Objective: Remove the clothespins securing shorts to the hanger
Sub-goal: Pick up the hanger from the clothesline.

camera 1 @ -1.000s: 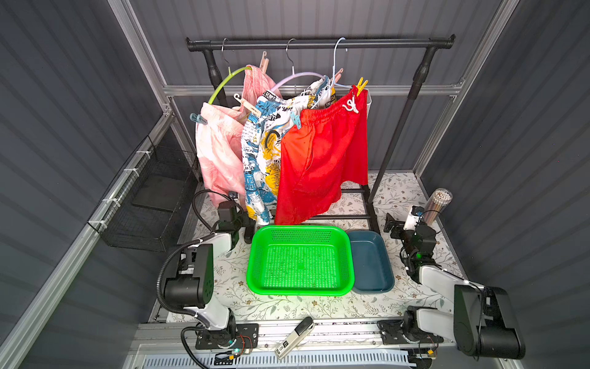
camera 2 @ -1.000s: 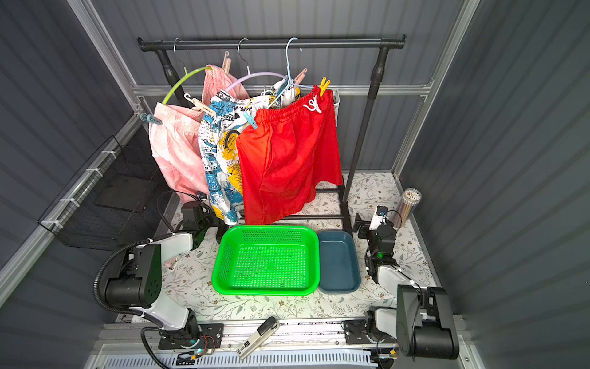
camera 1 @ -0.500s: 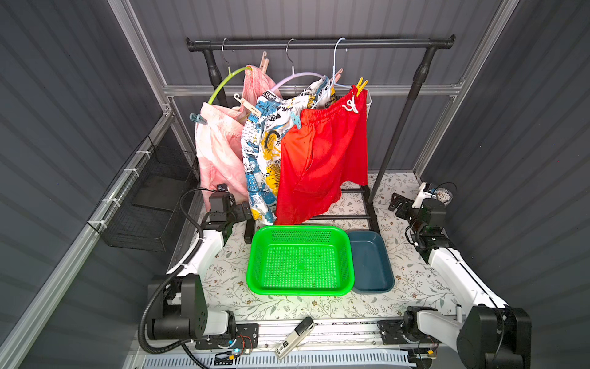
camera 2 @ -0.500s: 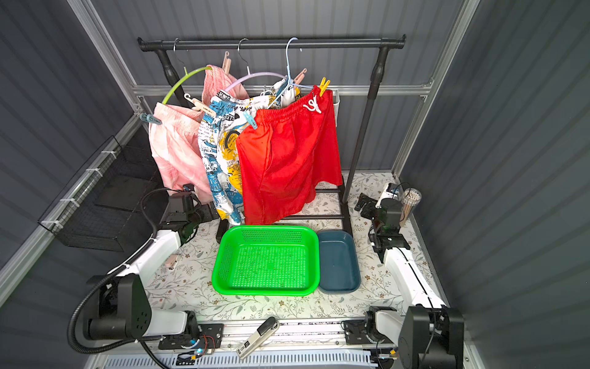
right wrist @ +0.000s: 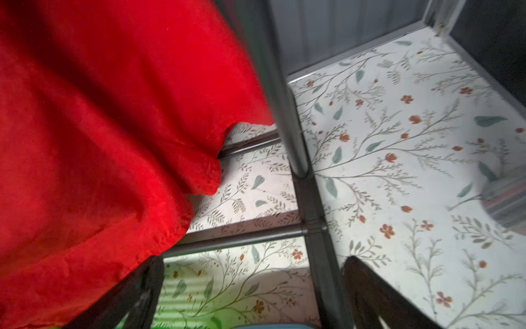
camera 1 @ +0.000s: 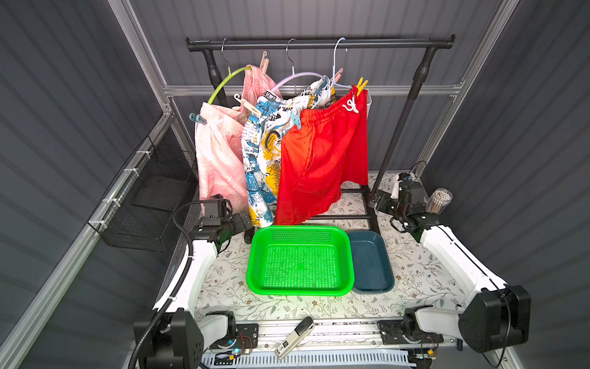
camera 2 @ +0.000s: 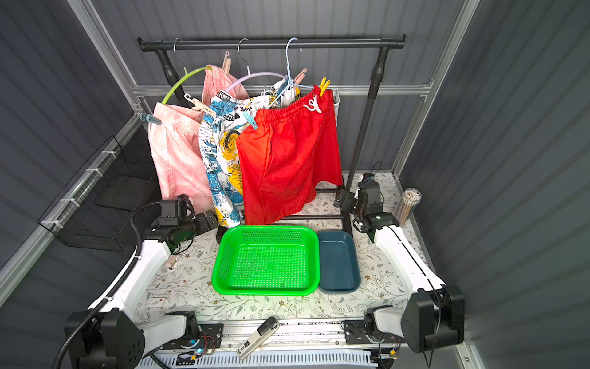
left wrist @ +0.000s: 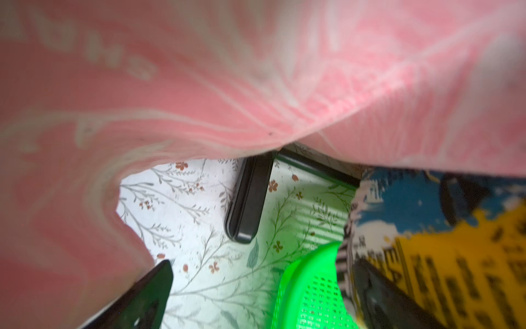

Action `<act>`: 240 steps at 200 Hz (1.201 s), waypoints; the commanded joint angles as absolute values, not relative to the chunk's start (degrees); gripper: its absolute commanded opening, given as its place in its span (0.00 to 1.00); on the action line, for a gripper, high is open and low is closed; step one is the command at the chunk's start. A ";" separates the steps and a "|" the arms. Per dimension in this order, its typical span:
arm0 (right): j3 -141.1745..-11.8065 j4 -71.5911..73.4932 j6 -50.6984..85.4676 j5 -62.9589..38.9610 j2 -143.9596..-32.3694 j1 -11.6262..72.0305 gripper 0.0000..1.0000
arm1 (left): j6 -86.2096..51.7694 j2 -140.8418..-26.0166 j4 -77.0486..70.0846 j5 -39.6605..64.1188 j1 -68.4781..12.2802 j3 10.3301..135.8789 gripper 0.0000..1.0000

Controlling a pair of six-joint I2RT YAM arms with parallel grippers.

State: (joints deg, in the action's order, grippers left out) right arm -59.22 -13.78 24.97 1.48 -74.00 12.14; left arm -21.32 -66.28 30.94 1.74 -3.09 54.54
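Floral table, both top views: arms stretched fwd to rack vs 1 s ago. Left gripper and right gripper spread wide, empty. Clothespins well above, on waistbands. L wrist: pink shorts hang just over fingers. R wrist: red shorts hem beside fingers.

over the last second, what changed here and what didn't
Both arms stretched forward toward the rack: the left gripper now sits open by the hem of the pink shorts, the right gripper open beside its post. Neither took hold of anything. The clothespins, green basket and blue tray stayed put.
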 commanded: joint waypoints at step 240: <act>-62.32 -24.39 23.88 -4.33 -66.47 25.23 0.99 | 2.00 -78.78 64.49 -18.90 -11.51 118.08 0.99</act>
